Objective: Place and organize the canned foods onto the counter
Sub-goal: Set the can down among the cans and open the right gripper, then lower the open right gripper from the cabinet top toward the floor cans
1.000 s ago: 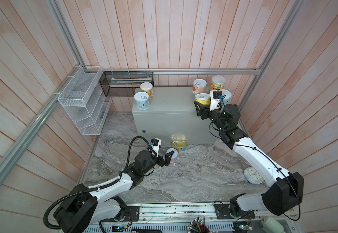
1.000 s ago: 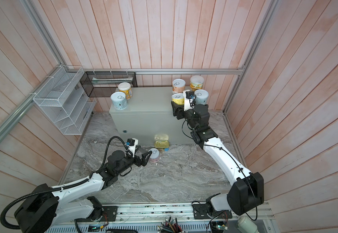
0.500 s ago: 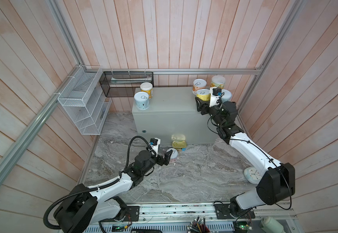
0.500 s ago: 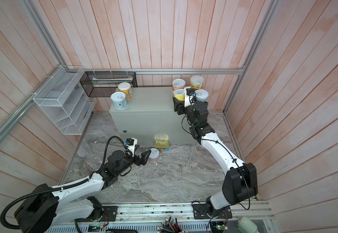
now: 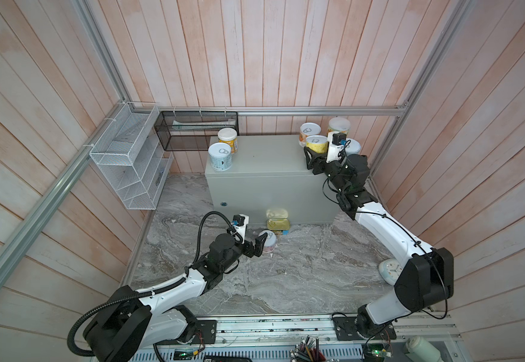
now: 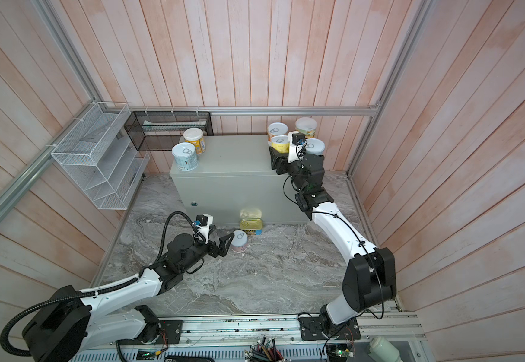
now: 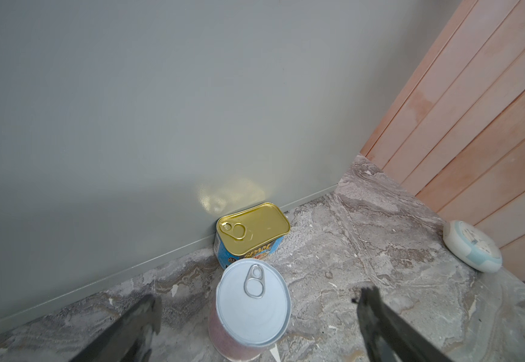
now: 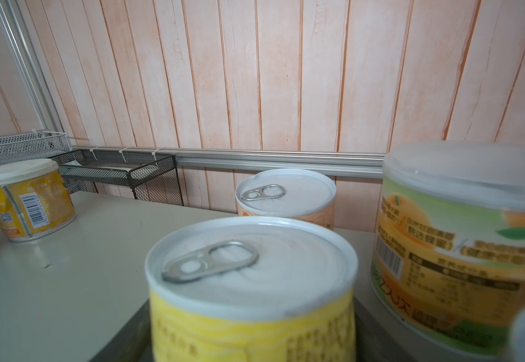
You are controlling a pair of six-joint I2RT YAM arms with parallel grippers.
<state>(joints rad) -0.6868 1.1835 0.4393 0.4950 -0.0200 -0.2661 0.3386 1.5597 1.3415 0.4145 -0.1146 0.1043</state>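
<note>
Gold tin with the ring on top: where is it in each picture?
Top views: in both, the gold tin sits on the marble floor, right against the counter's front.
Left wrist: between the pink can and the counter's front.
Right wrist: not in it.
Shared landmark: the grey counter, seen in every view.

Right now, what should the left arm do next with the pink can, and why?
Probably close the left fingers on the pink can. They stand open, one on each side of it. The can stands upright on the marble floor, so it is not yet up on the counter where it belongs.
</note>
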